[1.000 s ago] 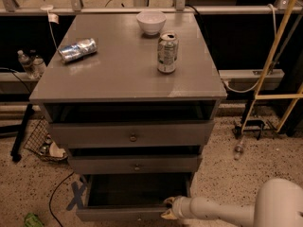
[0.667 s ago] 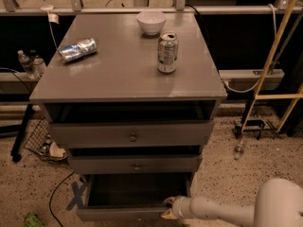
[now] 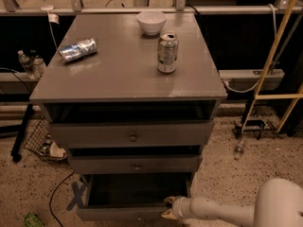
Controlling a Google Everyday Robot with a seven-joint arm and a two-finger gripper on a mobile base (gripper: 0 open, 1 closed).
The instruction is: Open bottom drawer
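Observation:
The grey cabinet [image 3: 128, 84] has three drawers. The bottom drawer [image 3: 120, 213] is pulled out, and its dark inside shows under the middle drawer [image 3: 136, 164]. Its knob is faintly visible. My gripper [image 3: 167, 207] is at the right end of the bottom drawer's front, on its top edge. The white arm [image 3: 222, 211] reaches in from the lower right. The top drawer [image 3: 132, 135] and the middle drawer each show a small round knob, and each stands out a little.
On the cabinet top stand a white bowl [image 3: 151, 22] and an upright can [image 3: 166, 54]; a crushed can [image 3: 77, 50] lies at the left. A wire basket [image 3: 42, 143] sits on the floor left. A yellow frame [image 3: 277, 60] stands at the right.

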